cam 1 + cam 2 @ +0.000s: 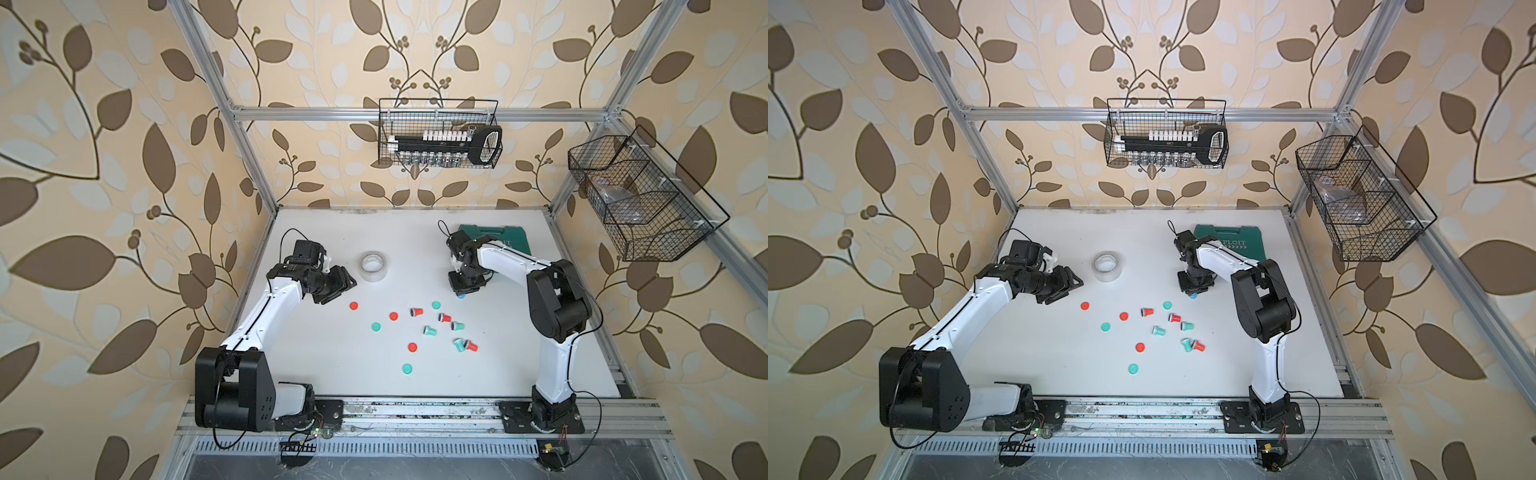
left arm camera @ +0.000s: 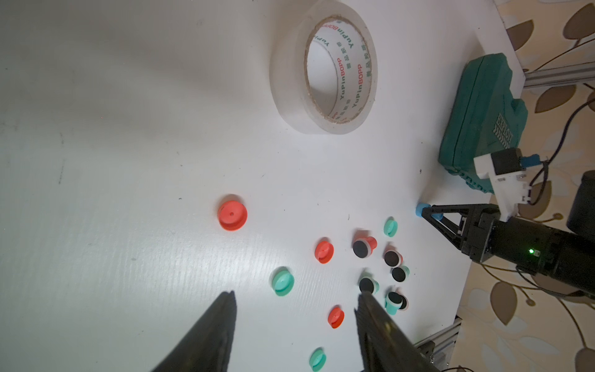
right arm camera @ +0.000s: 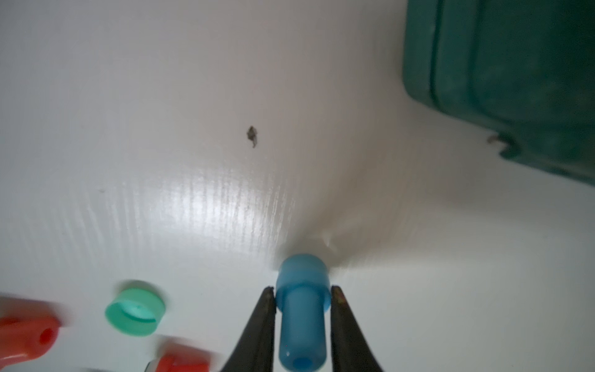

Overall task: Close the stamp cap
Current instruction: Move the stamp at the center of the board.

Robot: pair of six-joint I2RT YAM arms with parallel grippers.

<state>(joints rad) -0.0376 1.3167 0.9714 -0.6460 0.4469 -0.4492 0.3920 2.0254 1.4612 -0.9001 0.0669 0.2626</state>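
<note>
A blue stamp [image 3: 302,309] stands on the white table [image 1: 316,374] with its wide capped end down; it shows as a blue spot [image 1: 461,296] in a top view. My right gripper [image 3: 303,290] points straight down over it. Its fingers flank the narrow stem with a small gap on each side, tips level with the cap, so it is open. My left gripper [image 2: 296,294] hovers open and empty at the left, facing the scattered pieces. Several red and teal stamps [image 1: 429,331] lie uncapped on their sides mid-table, with loose red caps [image 1: 353,306] and teal caps [image 1: 376,327] around them.
A roll of clear tape [image 1: 374,266] stands between the arms. A green tool case [image 1: 500,237] lies behind the right arm. Two wire baskets [image 1: 440,133] [image 1: 640,199] hang on the back and right walls. A teal cap [image 3: 135,312] sits close to the right gripper.
</note>
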